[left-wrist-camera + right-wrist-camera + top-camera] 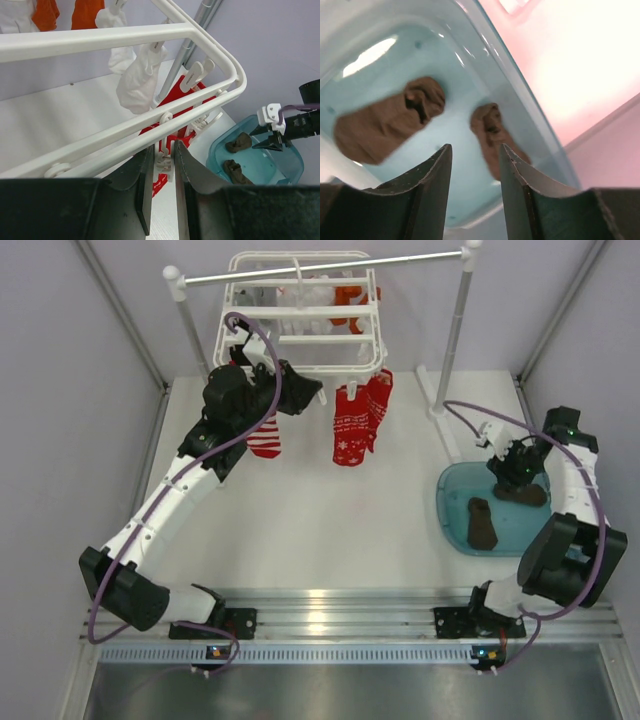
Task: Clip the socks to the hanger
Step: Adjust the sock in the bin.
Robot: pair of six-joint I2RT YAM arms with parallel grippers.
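Left gripper (163, 152) clenched on a white clip (164, 165) under the hanger (115, 135) frame. Right gripper (475, 155) released, hovering over two brown socks (385, 125) in the teal tub (530, 115) on the bench (300, 530). Red socks (355, 425) hang clipped.

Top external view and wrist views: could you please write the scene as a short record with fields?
hanger: white frame at the back, under the grey rail
red socks: hanging from the hanger's front edge
brown socks: two, lying in the blue tray
left tool: jaws on both sides of a white clip; contact unclear
right tool: open, empty, above the brown socks
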